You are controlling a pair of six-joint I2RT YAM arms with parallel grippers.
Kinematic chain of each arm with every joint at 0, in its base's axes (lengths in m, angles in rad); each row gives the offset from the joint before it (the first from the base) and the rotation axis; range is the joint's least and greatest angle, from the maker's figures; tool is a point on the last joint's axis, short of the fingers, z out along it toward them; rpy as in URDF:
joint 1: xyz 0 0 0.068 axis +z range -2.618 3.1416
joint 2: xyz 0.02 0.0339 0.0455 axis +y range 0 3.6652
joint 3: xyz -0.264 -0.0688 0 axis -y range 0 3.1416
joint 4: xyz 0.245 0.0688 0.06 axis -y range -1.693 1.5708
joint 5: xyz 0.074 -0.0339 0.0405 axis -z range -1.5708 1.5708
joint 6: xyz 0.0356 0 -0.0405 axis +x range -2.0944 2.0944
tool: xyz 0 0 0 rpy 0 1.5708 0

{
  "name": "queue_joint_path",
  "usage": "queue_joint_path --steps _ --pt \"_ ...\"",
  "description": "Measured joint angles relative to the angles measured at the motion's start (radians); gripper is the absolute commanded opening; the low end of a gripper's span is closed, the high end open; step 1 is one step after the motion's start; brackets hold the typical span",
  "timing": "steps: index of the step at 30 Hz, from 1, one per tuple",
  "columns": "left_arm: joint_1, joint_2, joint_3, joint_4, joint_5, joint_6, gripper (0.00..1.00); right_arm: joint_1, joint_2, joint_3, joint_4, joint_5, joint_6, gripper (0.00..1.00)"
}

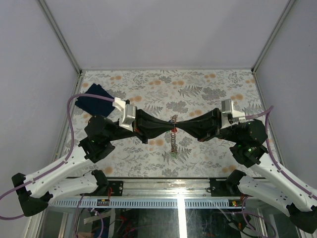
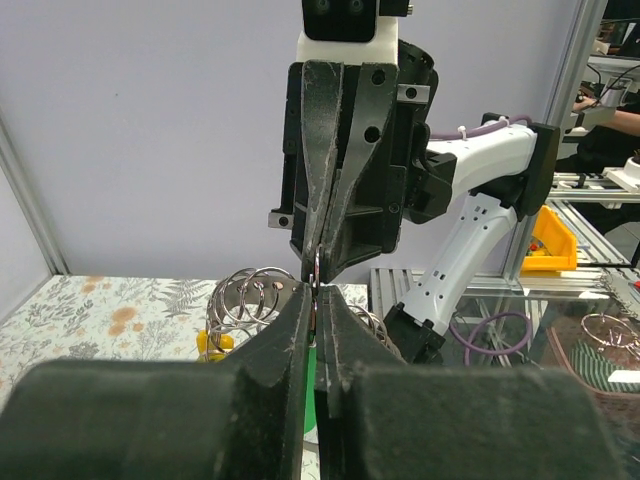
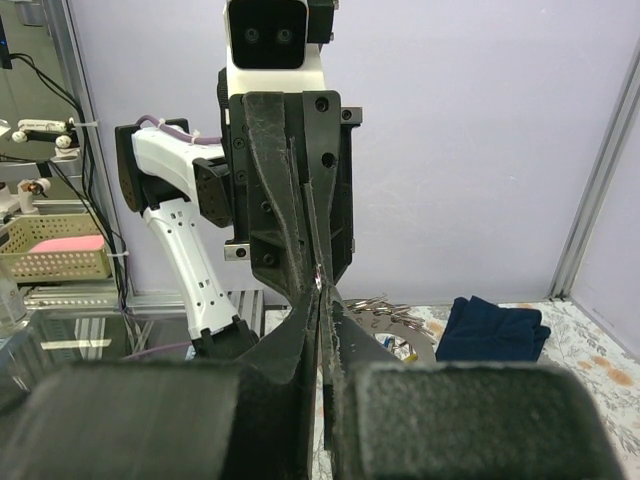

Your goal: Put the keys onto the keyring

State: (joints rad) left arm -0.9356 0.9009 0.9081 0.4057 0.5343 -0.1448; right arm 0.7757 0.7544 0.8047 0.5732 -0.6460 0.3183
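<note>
**Entry: two-arm pinch over mid-table.** Clock read from the top view, 12 o'clock pointing away from the arm bases.

1. **Left gripper** [image 1: 167, 127]. Reaches in from 9 o'clock with its fingers level. They are clamped narrow on a thin metal sliver at the tips, taken to be the keyring [image 2: 316, 274].
2. **Right gripper** [image 1: 182, 126]. Reaches in from 3 o'clock, tip to tip with the left. It is likewise pinched tight on the same sliver. Neither arm is nearer, as both are already at the ring.
3. **Keyring.** Held in the air over the table [image 1: 208, 94], between the two pairs of tips. Both wrist views see it edge-on, and almost none of it shows free between the tips.
4. **Rings** [image 1: 173, 141]. A string of linked silvery loops with its long axis running 12 to 6 o'clock, crossing directly under the pinch. It hangs from the keyring, clear of the table.
5. **Keys** [image 1: 173, 154]. A green tag sits at the string's 6 o'clock end and a red tag just below the pinch. A yellow tag lies beside the loops in the left wrist view. The blades are too small to read.
6. **Judgement.** The coming move turns on the 9–3 line of the two grips, since the coil has to be worked apart across it. With both grippers occupied, one would need to let go to fetch a key. The string underneath crowds any approach from 6 o'clock.
7. **Cloth** [image 1: 94, 97]. Dark blue and folded, at 10 o'clock, well apart from the pinch and not in the way.
</note>
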Motion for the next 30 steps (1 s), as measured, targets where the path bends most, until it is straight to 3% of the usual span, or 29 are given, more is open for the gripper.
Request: queue_joint_path --steps 4,9,22,30 --pt "0.000 0.009 0.036 -0.054 0.010 0.016 0.00 -0.002 -0.006 0.010 -0.022 -0.003 -0.014 0.09" --pt "0.000 0.034 0.152 -0.247 0.019 0.100 0.00 -0.003 -0.020 0.059 -0.124 -0.010 -0.074 0.21" --pt "0.000 0.198 0.554 -1.004 -0.002 0.409 0.00 -0.003 -0.056 0.257 -0.543 -0.027 -0.303 0.27" --pt "0.000 0.333 0.715 -1.318 -0.076 0.500 0.00 -0.003 0.016 0.212 -0.612 -0.073 -0.327 0.28"
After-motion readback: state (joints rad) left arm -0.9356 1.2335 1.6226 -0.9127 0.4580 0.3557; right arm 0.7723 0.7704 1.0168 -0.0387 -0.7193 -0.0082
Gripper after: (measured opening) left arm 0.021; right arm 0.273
